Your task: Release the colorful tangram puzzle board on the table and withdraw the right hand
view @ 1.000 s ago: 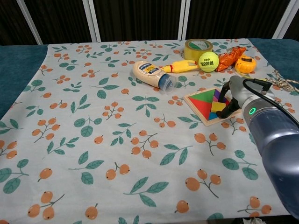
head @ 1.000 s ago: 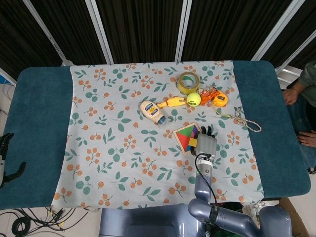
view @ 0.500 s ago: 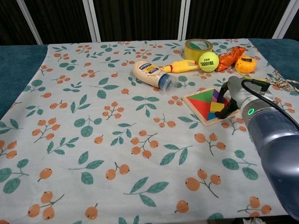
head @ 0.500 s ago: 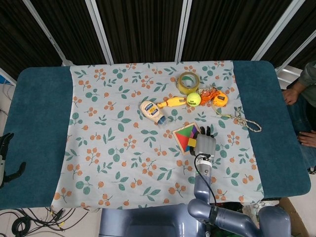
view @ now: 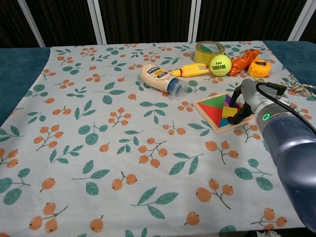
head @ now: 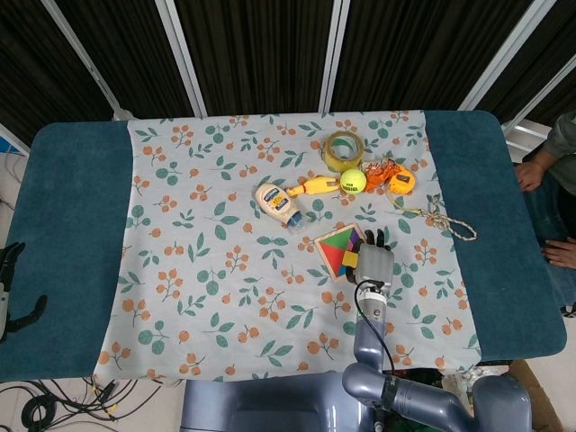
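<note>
Dark slatted panels close off the far side of the room, and in front of them a teal table (head: 72, 225) carries a pale cloth printed with leaves and orange berries (head: 225, 270).

On that cloth the robot's right hand (head: 375, 261) sits over the near right corner of the colourful square tangram puzzle board with its wooden frame (view: 219, 112). From the chest view its dark fingers (view: 240, 116) reach down onto the board's edge, but I cannot tell whether they grip it or only touch it. The board itself looks flat on the cloth, so to my eye the setting-down is done; letting go and pulling the arm back are what remain.

Beyond the board lie a squeeze bottle of mayonnaise (view: 160, 79), a yellow rubber chicken toy (view: 190, 70), a yellow tennis ball (view: 219, 64), a roll of clear tape (view: 209, 49), an orange snack packet (view: 242, 61) and a small orange tape measure (view: 259, 68).

Far off at the table's left edge the left hand (head: 11, 288) hangs with fingers apart, holding nothing.
</note>
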